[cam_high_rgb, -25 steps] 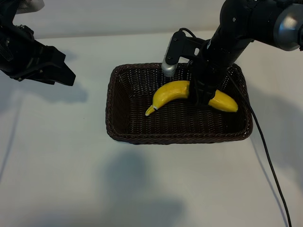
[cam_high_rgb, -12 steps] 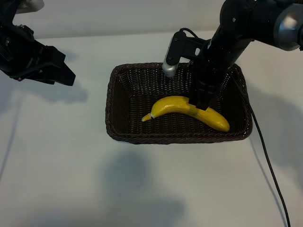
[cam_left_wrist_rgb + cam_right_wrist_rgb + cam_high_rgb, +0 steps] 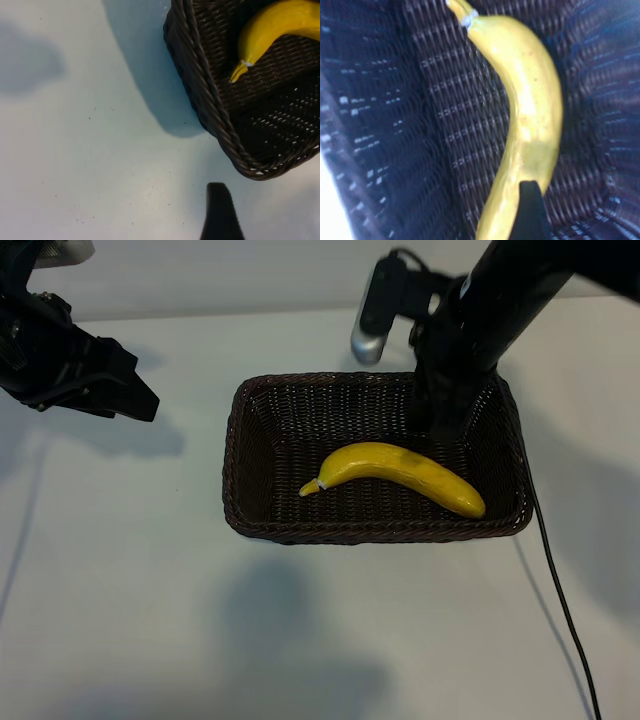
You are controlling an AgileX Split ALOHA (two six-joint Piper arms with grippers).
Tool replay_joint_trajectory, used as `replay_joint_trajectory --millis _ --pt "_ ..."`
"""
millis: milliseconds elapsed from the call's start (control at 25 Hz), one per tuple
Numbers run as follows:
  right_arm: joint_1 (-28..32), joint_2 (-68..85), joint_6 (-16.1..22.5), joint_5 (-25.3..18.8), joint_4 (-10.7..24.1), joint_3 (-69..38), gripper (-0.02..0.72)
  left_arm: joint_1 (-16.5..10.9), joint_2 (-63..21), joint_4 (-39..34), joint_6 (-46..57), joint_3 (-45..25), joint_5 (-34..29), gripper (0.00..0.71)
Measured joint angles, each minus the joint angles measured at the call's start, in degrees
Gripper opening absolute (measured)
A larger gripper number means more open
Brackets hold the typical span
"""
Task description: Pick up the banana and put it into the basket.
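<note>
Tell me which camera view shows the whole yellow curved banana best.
The exterior view: the yellow curved banana lies there uncovered from stem to tip, inside the dark brown woven wicker basket. The right wrist view shows most of it close up, its lower end cut off. The left wrist view shows only the stem end.

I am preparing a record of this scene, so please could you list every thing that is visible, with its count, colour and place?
curved yellow banana: one, bright yellow with pale stem tip, lying free on the basket floor.
woven wicker basket: one, dark brown, rectangular, at the table's middle.
table: one, white, under everything.
cable: one, black, trailing over the table beside the basket.
left gripper: one, black, parked above the table left of the basket.
right gripper: one, black, open, above the basket's far side, clear of the banana.
</note>
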State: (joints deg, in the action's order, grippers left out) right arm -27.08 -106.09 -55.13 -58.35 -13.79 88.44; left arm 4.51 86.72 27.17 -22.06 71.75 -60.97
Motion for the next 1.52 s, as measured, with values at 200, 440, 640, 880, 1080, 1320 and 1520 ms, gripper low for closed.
replay_joint_trajectory --millis 200,440,640,880,1080,1320,1520 --pt "0.0 3.1 0.1 -4.6 0.4 3.7 0.536 0.0 0.0 0.0 0.0 0.0 0.0 0.502" --pt "0.0 3.6 0.6 -5.7 1.3 4.4 0.536 0.0 -0.1 0.0 0.0 0.0 0.0 0.502" --pt "0.0 3.6 2.3 -6.6 3.1 4.4 0.536 0.0 -0.2 0.0 0.0 0.0 0.0 0.502" --pt "0.5 3.6 3.2 -7.8 3.8 4.4 0.527 0.0 -0.2 0.0 0.0 0.0 0.0 0.502" --pt "4.0 3.6 3.9 -9.7 2.2 4.4 0.506 0.0 -0.2 0.0 0.0 0.0 0.0 0.502" --pt "10.9 3.6 3.9 -11.0 -3.0 4.4 0.499 0.0 -0.2 0.0 -0.1 0.0 0.0 0.502" --pt "16.3 3.9 4.0 -11.0 -4.7 4.4 0.499 0.0 -0.2 0.0 -0.2 0.0 0.0 0.502"
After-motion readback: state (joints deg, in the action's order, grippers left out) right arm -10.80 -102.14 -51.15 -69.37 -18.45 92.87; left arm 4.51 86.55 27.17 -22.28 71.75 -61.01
